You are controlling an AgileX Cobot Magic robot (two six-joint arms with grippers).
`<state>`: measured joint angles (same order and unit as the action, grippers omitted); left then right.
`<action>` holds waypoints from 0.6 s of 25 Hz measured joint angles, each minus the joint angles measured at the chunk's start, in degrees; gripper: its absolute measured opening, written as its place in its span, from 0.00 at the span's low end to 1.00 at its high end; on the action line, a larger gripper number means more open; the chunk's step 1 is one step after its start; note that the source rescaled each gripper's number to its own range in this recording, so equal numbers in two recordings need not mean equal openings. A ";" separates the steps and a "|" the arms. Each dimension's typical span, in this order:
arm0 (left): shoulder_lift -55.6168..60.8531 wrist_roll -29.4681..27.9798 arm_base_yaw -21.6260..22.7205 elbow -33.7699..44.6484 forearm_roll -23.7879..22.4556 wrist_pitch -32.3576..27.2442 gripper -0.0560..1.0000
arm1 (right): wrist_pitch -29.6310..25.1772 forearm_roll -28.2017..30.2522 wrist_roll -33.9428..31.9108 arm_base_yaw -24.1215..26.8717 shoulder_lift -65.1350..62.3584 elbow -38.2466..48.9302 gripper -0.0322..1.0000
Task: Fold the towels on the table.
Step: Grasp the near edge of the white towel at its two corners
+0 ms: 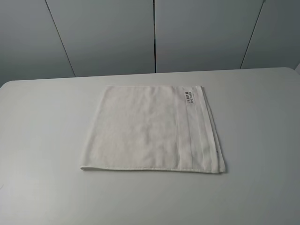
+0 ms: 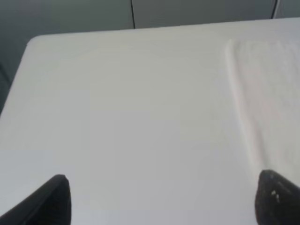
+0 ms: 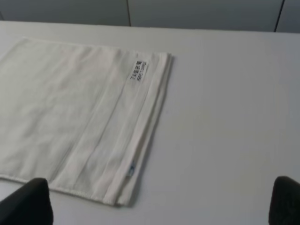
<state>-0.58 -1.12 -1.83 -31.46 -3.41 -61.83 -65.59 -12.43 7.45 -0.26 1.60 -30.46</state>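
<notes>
Bench [image 1: 42,187]: white, matte, rounded at the corners, far wider than what it carries. Towel [image 1: 152,129]: one, white terry, lying flat and squared near the middle of the bench, well clear of every edge and within reach of both arms. Stripe [image 1: 185,136]: woven band running front to back along the towel's right side. Label [image 1: 189,97]: small, dark print, at the far end of that band. The right edge shows stacked layers, so I judge the towel is already doubled at least once and further folds are due. Left claw [image 2: 164,197]: spread wide, holding nothing, poised high over bare bench with the towel's left edge close to one finger, likely staged to take that side. Right claw [image 3: 157,201]: likewise wide apart and unladen, facing the towel's near right corner. Neither arm shows in the high view, so both are back from the cloth.
</notes>
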 joint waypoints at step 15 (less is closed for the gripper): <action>-46.44 32.75 -2.02 -14.39 8.43 3.22 1.00 | 4.63 -6.33 19.78 0.00 38.82 -13.67 1.00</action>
<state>-47.02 31.63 -3.85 -45.85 5.02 -58.61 -60.96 -18.77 27.23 -0.26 40.42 -44.13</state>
